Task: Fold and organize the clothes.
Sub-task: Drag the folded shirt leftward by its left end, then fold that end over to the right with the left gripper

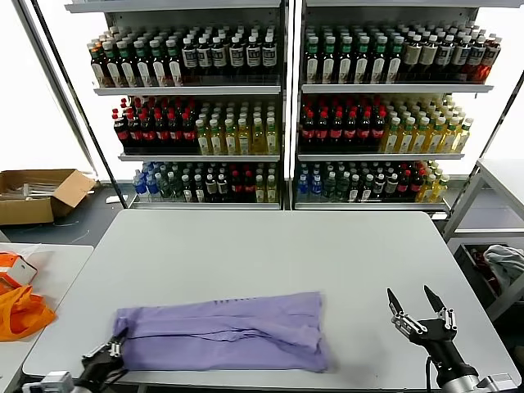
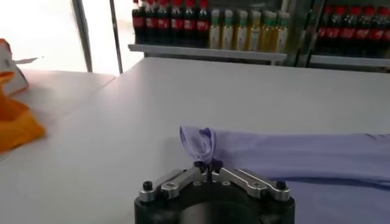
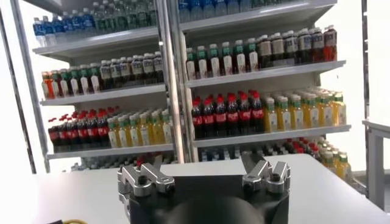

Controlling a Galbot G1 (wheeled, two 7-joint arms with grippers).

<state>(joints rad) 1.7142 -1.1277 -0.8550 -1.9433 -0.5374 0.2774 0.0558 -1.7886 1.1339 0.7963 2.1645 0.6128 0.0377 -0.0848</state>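
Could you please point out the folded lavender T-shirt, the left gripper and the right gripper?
Folded lavender thin-fabric T-shirt (image 1: pixel 225 332): head view, middle of its top layer.
Left gripper (image 2: pixel 208 165): left wrist view, closed fingertips pinching the shirt's left edge.
Right gripper (image 1: pixel 420 301): head view, gap between open fingertips.

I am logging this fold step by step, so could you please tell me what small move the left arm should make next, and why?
Probably lift the pinched edge a little and drag it left, away from the shirt's other end. The left gripper is shut on the left edge of the T-shirt, which lies as a long folded strip on the table. The right gripper waits open, off the fabric.
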